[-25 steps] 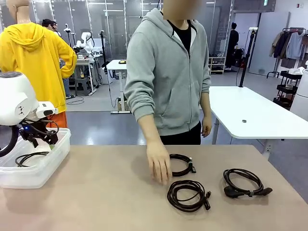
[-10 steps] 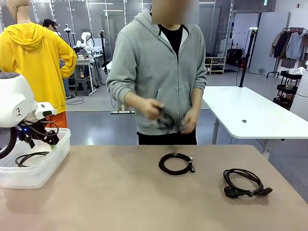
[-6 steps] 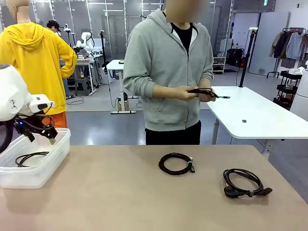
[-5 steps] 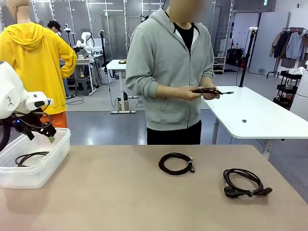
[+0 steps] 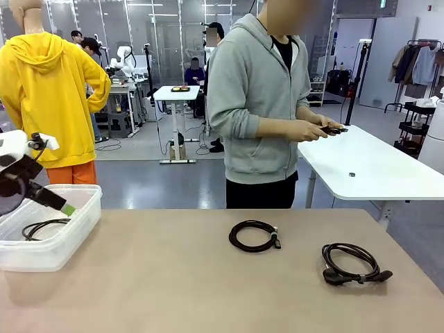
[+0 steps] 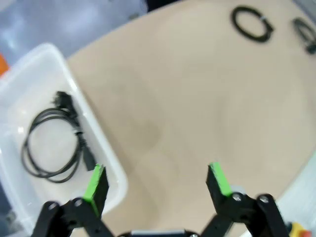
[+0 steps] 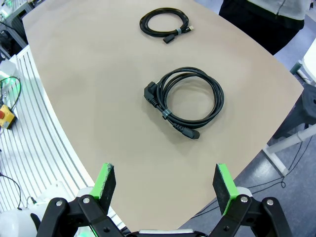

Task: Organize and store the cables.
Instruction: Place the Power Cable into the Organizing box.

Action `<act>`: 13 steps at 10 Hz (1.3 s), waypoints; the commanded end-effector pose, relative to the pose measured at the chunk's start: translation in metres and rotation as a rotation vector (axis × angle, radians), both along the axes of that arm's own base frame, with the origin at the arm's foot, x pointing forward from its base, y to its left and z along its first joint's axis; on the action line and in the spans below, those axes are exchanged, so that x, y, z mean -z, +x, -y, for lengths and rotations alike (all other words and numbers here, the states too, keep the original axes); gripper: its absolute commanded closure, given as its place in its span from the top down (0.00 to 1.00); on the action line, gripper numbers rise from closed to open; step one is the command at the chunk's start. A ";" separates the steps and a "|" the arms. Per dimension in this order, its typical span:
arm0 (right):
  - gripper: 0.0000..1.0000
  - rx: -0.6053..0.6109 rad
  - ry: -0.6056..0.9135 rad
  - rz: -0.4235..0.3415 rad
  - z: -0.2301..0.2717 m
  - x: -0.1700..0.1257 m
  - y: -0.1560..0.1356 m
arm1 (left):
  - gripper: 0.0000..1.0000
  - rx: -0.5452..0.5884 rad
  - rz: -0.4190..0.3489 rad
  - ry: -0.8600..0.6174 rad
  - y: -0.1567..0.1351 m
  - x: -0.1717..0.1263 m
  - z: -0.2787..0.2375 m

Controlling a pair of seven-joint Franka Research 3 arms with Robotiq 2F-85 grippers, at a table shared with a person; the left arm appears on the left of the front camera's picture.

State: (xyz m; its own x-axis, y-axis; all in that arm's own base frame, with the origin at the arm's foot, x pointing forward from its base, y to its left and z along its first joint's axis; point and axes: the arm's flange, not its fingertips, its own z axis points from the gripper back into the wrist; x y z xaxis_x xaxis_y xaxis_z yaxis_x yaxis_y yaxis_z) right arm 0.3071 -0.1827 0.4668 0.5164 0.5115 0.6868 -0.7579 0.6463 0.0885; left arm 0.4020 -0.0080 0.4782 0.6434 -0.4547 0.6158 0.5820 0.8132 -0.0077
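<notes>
Two black coiled cables lie on the tan table: a thin one point(image 5: 255, 236) mid-table and a thicker one with a plug point(image 5: 354, 263) to its right. The right wrist view has both, the thicker one point(image 7: 185, 101) nearer and the thin one point(image 7: 164, 23) farther. Another cable point(image 5: 41, 227) lies in the clear bin point(image 5: 76, 232) at the left, also seen from above as the coil point(image 6: 52, 143). The person holds one more coil point(image 5: 333, 130) in both hands at waist height. My left gripper point(image 5: 59, 203) hangs open over the bin's edge point(image 6: 156, 180). My right gripper point(image 7: 164, 181) is open, high above the table's right edge.
The bin's near wall point(image 6: 98, 143) sits just below my left fingers. A white table point(image 5: 361, 166) stands behind the person at the right. The tan table between the bin and the coils is bare. The right edge of the table drops off beneath my right gripper.
The person picked a coil off the table, straightened up and stepped right, holding it in both hands. My left arm drew back to the left and tilted over the bin.
</notes>
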 end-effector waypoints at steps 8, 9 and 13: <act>1.00 -0.016 0.008 0.015 0.002 0.000 0.000 | 1.00 0.188 0.097 -0.022 -0.012 -0.007 -0.023; 1.00 -0.016 0.008 0.015 0.002 0.000 0.000 | 1.00 0.188 0.097 -0.022 -0.012 -0.007 -0.023; 1.00 -0.231 -0.239 0.002 -0.041 -0.008 0.015 | 1.00 0.188 0.097 -0.022 -0.012 -0.007 -0.023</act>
State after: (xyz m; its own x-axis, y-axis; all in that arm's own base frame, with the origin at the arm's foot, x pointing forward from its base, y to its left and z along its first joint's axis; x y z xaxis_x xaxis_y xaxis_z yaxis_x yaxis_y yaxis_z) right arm 0.3149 -0.1587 0.4701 0.4577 0.6339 0.6235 -0.8275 0.5603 0.0378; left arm 0.3868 0.0174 0.4856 0.4786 -0.5647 0.6723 0.7384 0.6731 0.0397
